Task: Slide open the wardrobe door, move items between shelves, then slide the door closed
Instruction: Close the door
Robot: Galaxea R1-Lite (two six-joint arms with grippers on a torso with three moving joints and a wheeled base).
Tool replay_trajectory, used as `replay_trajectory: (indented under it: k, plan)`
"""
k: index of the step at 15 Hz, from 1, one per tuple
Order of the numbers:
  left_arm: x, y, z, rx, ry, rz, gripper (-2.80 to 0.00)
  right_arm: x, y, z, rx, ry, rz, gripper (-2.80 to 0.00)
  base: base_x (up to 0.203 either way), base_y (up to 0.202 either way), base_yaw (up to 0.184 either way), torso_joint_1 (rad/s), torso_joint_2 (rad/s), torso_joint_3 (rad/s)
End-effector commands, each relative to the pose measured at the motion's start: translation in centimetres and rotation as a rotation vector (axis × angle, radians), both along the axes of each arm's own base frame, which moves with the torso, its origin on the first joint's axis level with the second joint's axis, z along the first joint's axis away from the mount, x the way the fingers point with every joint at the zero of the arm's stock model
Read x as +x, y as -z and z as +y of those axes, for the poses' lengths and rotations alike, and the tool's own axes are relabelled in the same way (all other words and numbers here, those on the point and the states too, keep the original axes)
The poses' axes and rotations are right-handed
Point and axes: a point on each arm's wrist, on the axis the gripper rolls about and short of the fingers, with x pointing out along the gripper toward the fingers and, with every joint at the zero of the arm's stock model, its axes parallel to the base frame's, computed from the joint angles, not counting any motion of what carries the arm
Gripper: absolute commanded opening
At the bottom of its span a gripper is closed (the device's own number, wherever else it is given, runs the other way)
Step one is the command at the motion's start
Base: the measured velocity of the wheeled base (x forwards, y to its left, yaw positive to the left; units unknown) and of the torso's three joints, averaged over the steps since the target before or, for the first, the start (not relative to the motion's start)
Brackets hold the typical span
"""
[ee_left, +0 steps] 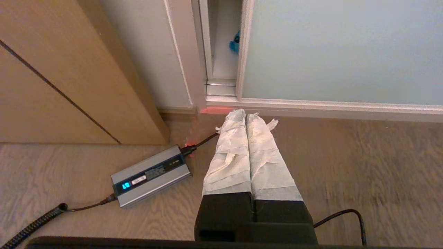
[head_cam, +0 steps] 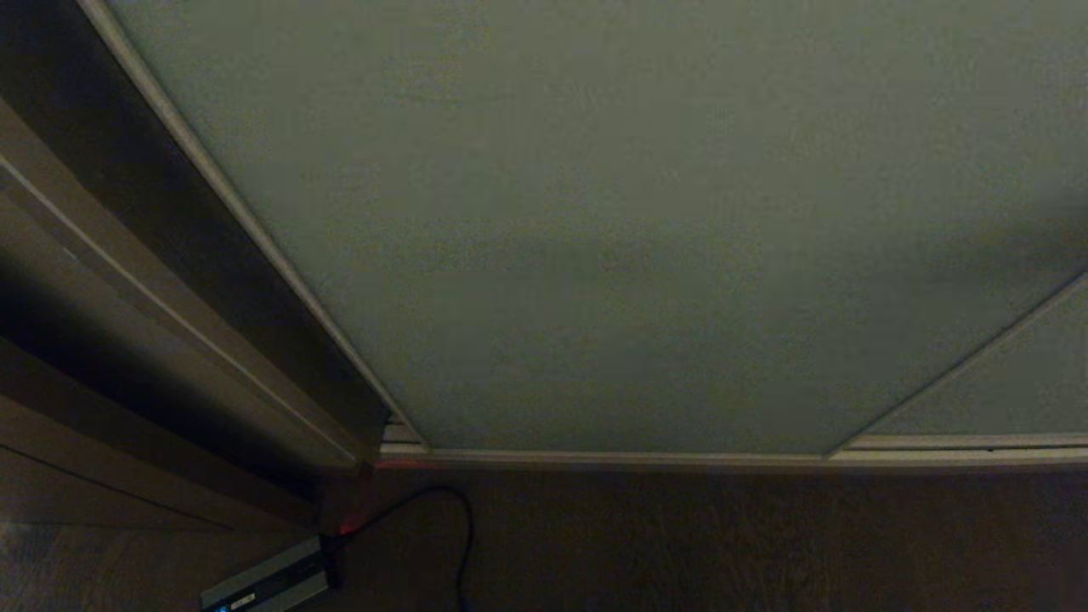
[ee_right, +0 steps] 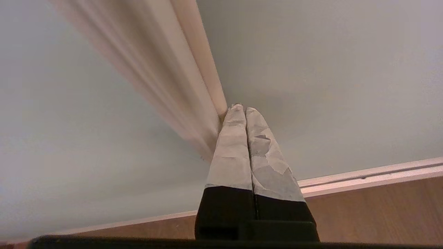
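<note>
Right gripper (ee_right: 241, 108): fingers pressed together, empty – tips at the sliding wardrobe door (ee_right: 328, 79) frame edge.
Risk: I judged they could slip off (no real purchase).
Left gripper (ee_left: 245, 114): closed, empty, parked.

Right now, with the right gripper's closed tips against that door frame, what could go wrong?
1. The right gripper is shut, with its taped tips at the thin light metal frame edge of the pale grey-green sliding wardrobe door; with nothing gripped, they could slip off.
2. The door stands ajar, showing a teal plush toy in the gap; the toy could get pinched.
3. The grey box and black cable lie near the track, a snag hazard.
</note>
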Motion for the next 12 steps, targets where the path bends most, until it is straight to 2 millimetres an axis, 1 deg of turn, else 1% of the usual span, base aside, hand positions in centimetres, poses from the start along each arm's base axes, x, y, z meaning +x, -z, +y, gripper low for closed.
replay_trajectory:
  k: [1,4,7,10,12]
  plan:
    - [0.0,0.0,0.0,0.000,-0.001,-0.002,-2.80,-0.7,-0.3,1.4,-0.013,-0.033,-0.014,-2.80,0.000,0.000,0.000,0.000,0.00,0.000]
    - [0.0,0.0,0.0,0.000,0.000,-0.002,-2.80,-1.2,-0.3,2.5,-0.018,-0.054,-0.016,-2.80,0.000,0.000,0.000,0.000,0.00,0.000]
    - [0.0,0.0,0.0,0.000,0.000,-0.001,-2.80,-1.2,0.4,2.6,-0.016,-0.052,0.001,-2.80,0.000,0.000,0.000,0.000,0.00,0.000]
    - [0.0,0.0,0.0,0.000,0.000,-0.002,-2.80,-1.2,1.6,2.4,0.006,-0.040,0.034,-2.80,0.000,0.000,0.000,0.000,0.00,0.000]
    - [0.0,0.0,0.0,0.000,0.000,-0.002,-2.80,-1.4,2.6,2.5,-0.015,-0.020,0.064,-2.80,0.000,0.000,0.000,0.000,0.00,0.000]
